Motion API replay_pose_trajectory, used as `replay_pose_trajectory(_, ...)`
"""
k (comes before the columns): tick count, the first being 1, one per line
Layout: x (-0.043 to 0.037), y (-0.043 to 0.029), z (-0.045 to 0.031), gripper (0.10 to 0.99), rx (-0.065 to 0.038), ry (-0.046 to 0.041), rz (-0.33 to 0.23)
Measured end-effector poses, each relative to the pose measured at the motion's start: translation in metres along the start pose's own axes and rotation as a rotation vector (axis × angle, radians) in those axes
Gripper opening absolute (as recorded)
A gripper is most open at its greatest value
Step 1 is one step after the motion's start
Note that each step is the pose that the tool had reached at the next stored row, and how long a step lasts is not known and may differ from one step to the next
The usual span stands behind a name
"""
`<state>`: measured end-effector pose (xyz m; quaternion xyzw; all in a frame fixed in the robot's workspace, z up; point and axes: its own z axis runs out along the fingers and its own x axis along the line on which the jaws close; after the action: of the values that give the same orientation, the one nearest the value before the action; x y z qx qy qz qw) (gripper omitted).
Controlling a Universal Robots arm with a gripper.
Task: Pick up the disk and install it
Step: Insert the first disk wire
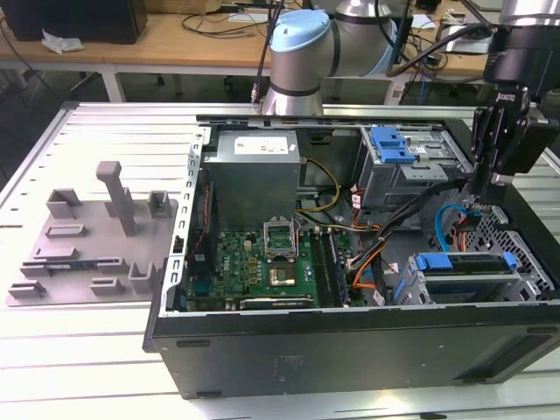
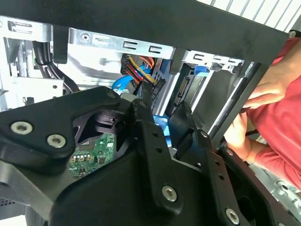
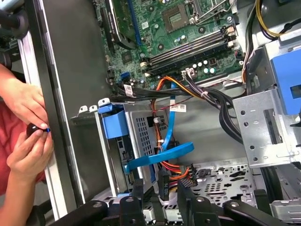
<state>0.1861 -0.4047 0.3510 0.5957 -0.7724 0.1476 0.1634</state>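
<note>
Exterior view, taken from its left: found the grey tray [image 1: 96,236] flat on the slatted counter [image 1: 105,131], posts upright, well apart from the work; judged it a parking fixture for parts. Next to the right, noted the computer case [image 1: 350,339] laid on its side with the open face up, surely to give reach from above. Saw inside it the power supply [image 1: 254,171] on the far side and the motherboard [image 1: 262,262] on the near side. Further right, at the far wall, made out a drive cage topped by the blue latch [image 1: 389,144]. At the exterior view's right, in the near corner, spotted the disk [image 1: 464,282] lying level in its drive bay [image 1: 525,271], blue rails along its upper edge, apparently seated home rather than waiting to be picked. Found the gripper [image 1: 490,179] hanging just beyond that bay, above the loose cables [image 1: 451,219], touching neither disk nor bay so far as could be told. Read the jaws in both wrist views as standing apart with nothing clamped, cables visible past the gap. Caught, in the first wrist view, a person's hands [image 3: 28,141] outside the case wall, holding a small dark object.
</note>
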Motion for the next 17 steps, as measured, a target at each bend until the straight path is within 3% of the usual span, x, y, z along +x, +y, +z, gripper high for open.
replay_pose_trajectory(6, -0.0027, 0.0002, 0.0057, 0.420, 0.000, 0.0001, 0.000)
replay_pose_trajectory(8, -0.0035, 0.0002, 0.0074, 0.400, 0.000, 0.0001, 0.000)
replay_pose_trajectory(11, -0.0049, 0.0001, 0.0102, 0.267, 0.000, 0.0002, 0.000)
replay_pose_trajectory(17, -0.0058, -0.0002, 0.0119, 0.267, 0.000, 0.0008, 0.000)
